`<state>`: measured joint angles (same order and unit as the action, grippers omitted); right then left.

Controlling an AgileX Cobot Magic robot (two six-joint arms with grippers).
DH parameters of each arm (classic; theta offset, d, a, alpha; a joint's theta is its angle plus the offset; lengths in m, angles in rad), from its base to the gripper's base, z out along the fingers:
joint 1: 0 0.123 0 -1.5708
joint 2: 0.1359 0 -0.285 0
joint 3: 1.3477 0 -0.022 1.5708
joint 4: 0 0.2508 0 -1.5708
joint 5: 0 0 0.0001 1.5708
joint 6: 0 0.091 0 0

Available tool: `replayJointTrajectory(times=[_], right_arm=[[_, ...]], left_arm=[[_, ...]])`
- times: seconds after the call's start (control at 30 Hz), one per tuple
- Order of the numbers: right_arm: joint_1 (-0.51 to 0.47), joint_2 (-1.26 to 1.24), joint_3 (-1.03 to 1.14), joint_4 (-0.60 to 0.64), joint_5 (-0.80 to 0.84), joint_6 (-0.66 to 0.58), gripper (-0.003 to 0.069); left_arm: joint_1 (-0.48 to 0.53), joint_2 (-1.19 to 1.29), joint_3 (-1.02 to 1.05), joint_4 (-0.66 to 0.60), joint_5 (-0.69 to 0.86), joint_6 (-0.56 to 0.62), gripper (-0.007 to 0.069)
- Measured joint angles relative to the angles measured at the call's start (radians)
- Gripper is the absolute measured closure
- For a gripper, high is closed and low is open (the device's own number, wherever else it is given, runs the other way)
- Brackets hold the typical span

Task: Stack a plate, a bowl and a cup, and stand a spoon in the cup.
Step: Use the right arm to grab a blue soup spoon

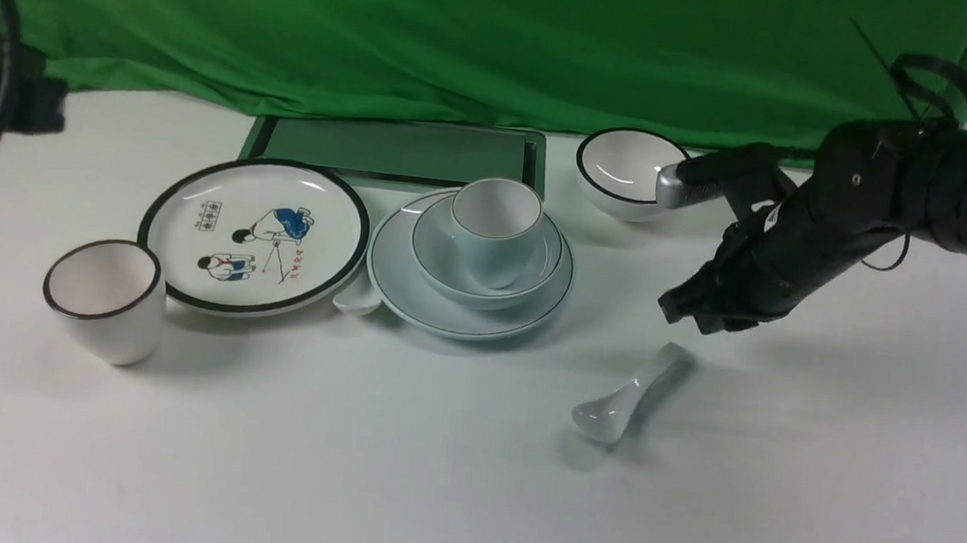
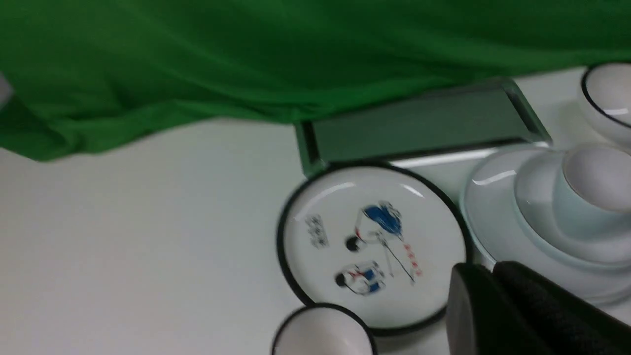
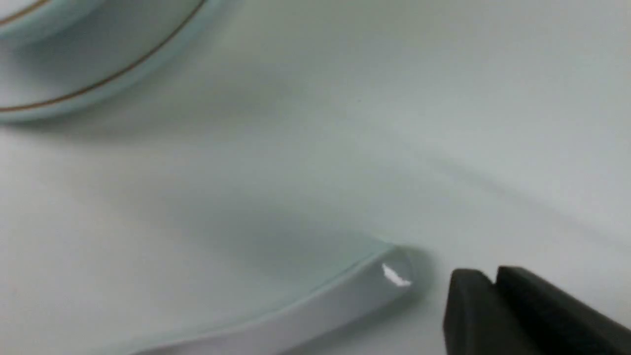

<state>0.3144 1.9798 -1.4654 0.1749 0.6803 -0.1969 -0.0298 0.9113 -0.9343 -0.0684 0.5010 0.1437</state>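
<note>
From the front, the cup (image 1: 492,228) stood in the bowl (image 1: 432,254) on the plate (image 1: 412,287), mid-table. The spoon (image 1: 626,398) lay flat on the table (image 1: 430,477) to their right, its handle pointing toward the empty right gripper (image 1: 694,314) hanging just beyond it. The left wrist camera showed the left gripper (image 2: 485,276) with fingers pressed together, holding nothing, the picture plate (image 2: 369,246) and the stack ahead of it. The right wrist camera showed the right gripper's fingers side by side with no gap, near the spoon's handle end but apart from it.
</note>
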Motion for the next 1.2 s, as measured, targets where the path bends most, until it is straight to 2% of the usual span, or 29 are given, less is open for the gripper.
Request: replayJointTrajectory(times=[0.03,0.07,0.2,0.23,0.27,0.33,0.47,0.53,0.6,0.8,0.87,0.97,1.1,1.2], right_arm=[[0.0,0.0,-0.004,0.003,0.009,0.0,0.0545],[-0.002,0.0,-0.026,0.033,0.067,0.031,0.047],[0.004,0.0,-0.04,0.151,0.153,0.114,0.0248],[0.004,0.0,-0.04,0.153,0.154,0.118,0.0239],[0.019,0.0,-0.04,0.159,0.14,0.176,0.0181],[0.033,0.0,-0.04,0.134,0.12,0.253,0.0165],[0.047,0.012,-0.04,0.079,0.105,0.347,0.022],[0.052,0.04,-0.04,0.059,0.101,0.393,0.0286],[0.054,0.064,-0.04,0.057,0.101,0.419,0.0297],[0.071,0.105,-0.042,0.061,0.064,0.465,0.0181],[0.077,0.107,-0.042,0.058,0.053,0.465,0.017],[0.093,0.11,-0.042,0.052,0.038,0.446,0.0237],[0.105,0.115,-0.042,0.052,0.015,0.394,0.0496],[0.108,0.111,-0.042,0.057,0.003,0.319,0.0496]], left_arm=[[0.0,-0.008,0.0,0.006,-0.008,-0.005,0.0634],[0.0,-0.062,0.056,0.047,-0.06,-0.034,0.0634],[0.0,-0.16,0.187,0.107,-0.23,-0.089,0.0634],[0.0,-0.16,0.192,0.108,-0.237,-0.09,0.0634],[0.0,-0.167,0.227,0.108,-0.28,-0.107,0.0634],[0.0,-0.166,0.242,0.096,-0.302,-0.118,0.0634],[0.0,-0.163,0.243,0.08,-0.32,-0.119,0.0634],[0.0,-0.163,0.243,0.062,-0.326,-0.119,0.0634],[0.0,-0.163,0.243,0.056,-0.327,-0.119,0.0634],[0.0,-0.163,0.243,0.048,-0.327,-0.12,0.0634],[0.0,-0.163,0.243,0.047,-0.327,-0.12,0.0634],[0.0,-0.163,0.243,0.047,-0.328,-0.12,0.0634],[0.0,-0.163,0.243,0.047,-0.335,-0.12,0.0634],[0.0,-0.163,0.243,0.047,-0.336,-0.12,0.0634]])
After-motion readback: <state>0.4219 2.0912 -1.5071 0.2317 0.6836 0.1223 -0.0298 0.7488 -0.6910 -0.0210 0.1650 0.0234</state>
